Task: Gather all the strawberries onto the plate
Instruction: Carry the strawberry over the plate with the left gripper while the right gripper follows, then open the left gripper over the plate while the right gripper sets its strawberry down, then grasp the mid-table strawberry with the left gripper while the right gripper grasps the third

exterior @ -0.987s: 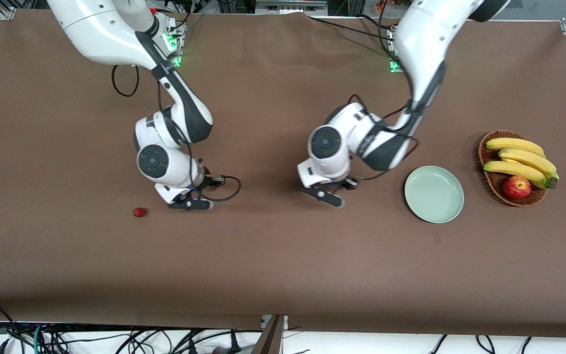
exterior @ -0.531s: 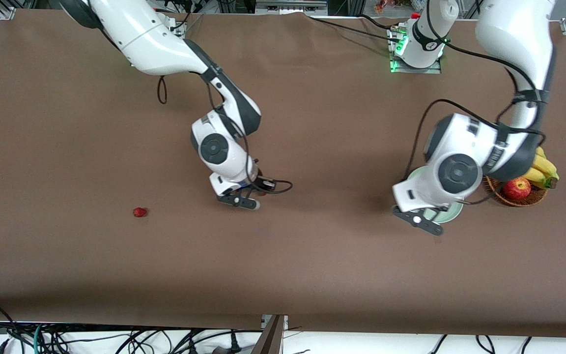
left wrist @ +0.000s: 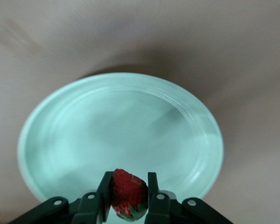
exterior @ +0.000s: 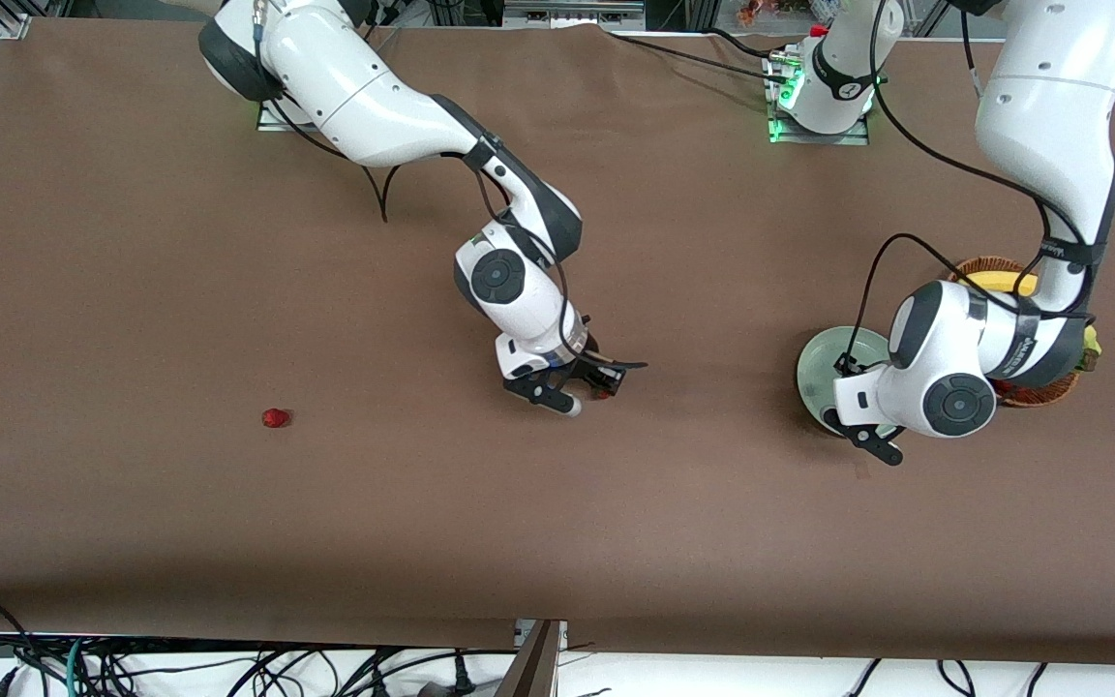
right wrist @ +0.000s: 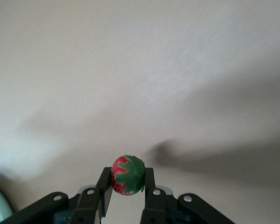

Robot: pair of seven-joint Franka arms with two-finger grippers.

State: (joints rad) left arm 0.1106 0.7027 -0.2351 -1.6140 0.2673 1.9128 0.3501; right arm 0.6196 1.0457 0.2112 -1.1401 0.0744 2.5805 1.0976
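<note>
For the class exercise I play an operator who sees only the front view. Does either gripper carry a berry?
Observer: Yes. The left wrist view shows the left gripper shut on a strawberry.
Operator: Is it over the plate?
Observer: It hangs above the plate, which lies bare below it.
Operator: And the other arm?
Observer: The right gripper is shut on a second strawberry, its green cap in view, over bare table.

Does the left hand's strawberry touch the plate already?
Apart. In the left wrist view, the strawberry sits clamped between the fingers of the left hand, hanging above the plate, whose surface lies well below it.
</note>
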